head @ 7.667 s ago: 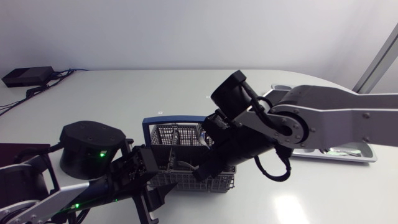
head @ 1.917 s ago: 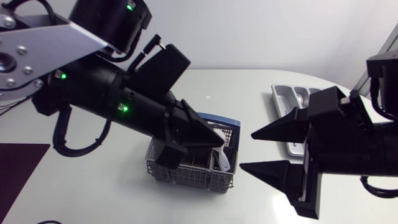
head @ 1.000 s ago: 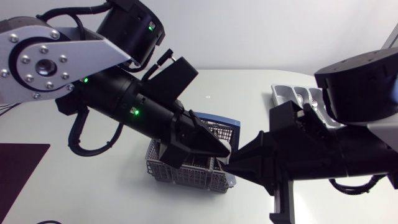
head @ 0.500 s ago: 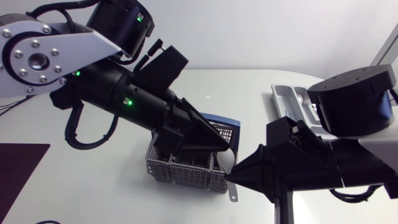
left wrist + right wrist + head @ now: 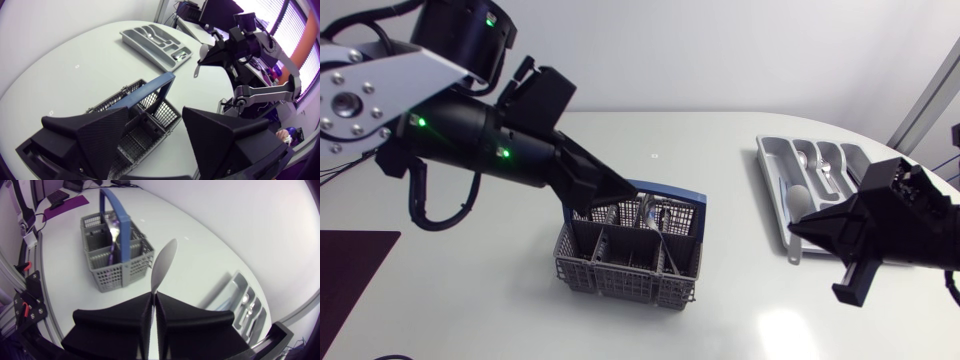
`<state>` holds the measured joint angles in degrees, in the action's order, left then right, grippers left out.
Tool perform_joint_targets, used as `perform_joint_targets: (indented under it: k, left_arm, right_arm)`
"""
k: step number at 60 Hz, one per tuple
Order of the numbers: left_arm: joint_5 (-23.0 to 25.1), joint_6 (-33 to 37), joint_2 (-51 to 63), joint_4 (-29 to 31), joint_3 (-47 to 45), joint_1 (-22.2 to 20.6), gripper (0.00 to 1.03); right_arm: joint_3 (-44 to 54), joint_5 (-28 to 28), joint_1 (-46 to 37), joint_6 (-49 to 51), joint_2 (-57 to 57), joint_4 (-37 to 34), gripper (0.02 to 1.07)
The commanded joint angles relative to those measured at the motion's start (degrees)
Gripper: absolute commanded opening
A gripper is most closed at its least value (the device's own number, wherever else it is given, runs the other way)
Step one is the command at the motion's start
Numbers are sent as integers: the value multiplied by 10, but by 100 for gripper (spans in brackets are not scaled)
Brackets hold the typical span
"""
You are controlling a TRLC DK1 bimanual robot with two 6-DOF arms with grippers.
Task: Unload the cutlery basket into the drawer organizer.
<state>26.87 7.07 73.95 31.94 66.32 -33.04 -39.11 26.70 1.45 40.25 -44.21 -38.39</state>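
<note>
The grey wire cutlery basket [image 5: 625, 262] with a blue handle [image 5: 665, 190] stands mid-table, a spoon leaning in its near right compartment. My left gripper [image 5: 618, 190] hangs open over the basket's far left corner; in the left wrist view its fingers straddle the basket [image 5: 120, 97] without touching anything. My right gripper [image 5: 796, 232] is shut on a pale spoon [image 5: 162, 267], bowl up, at the near end of the grey drawer organizer [image 5: 775, 175]. The left wrist view shows that spoon [image 5: 202, 51] beside the organizer [image 5: 155, 40]. Seen from the right wrist, the basket [image 5: 110, 255] lies ahead and the organizer [image 5: 245, 305] to one side.
Several pieces of cutlery [image 5: 823, 168] lie in the organizer's compartments. A dark purple mat [image 5: 350, 275] lies at the table's front left. The table edge curves close behind the organizer.
The two grippers met over the basket a second ago. My left gripper opened and rose; my right gripper carried the spoon right to the organizer.
</note>
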Motion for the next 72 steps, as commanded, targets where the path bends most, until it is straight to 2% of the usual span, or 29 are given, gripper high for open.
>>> perform_joint_targets:
  k: [1,6,17,32,53,72]
  left_arm:
    - [-35,-5,-8,-17,-36,-21,77]
    - [-86,-3,-7,-40,-56,-47,77]
    - [-140,0,1,-65,-81,-79,77]
    - [-172,0,3,-77,-102,-91,77]
    - [-205,-3,11,-82,-108,-108,77]
    - [-224,-3,29,-84,-108,-117,77]
  right_arm:
    - [20,21,-89,87,-28,8,8]
    - [23,30,-163,136,-63,36,8]
    - [34,26,-271,200,-141,139,8]
    - [51,-14,-333,269,-236,286,8]
    - [41,-53,-392,340,-394,452,8]
    - [51,-103,-403,389,-485,543,10]
